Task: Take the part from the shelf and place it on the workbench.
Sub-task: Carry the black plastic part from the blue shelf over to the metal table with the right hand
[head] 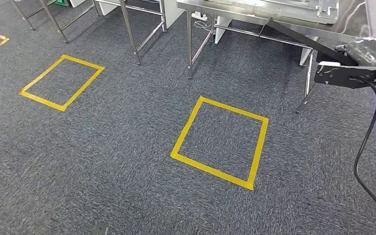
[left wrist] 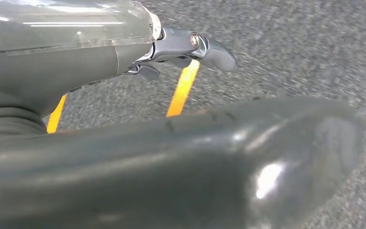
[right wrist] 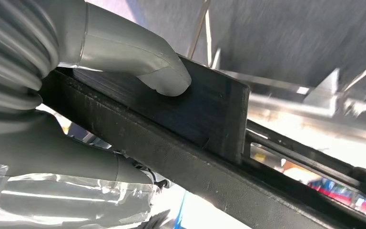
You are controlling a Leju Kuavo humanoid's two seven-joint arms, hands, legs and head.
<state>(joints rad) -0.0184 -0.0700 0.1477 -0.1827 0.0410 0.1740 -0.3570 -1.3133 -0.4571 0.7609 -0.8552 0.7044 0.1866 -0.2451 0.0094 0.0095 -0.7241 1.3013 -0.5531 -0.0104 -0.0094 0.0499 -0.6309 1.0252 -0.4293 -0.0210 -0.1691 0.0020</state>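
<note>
Left hand point(left wrist: 190, 47): low above carpet, holds nothing; fingers part-curled, spread or together cannot tell. Part point(head: 293, 35): long, flat black bar, bracket plate at held end; long axis slants up-left toward steel surface point(head: 254, 14). Right hand point(head: 369, 51): fingers point(right wrist: 138, 57) clamped on it.

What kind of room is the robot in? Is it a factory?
Probably a workshop or factory test area: yellow tape squares mark the grey carpet, steel workbenches stand ahead, and the right hand holds a long black part.
</note>
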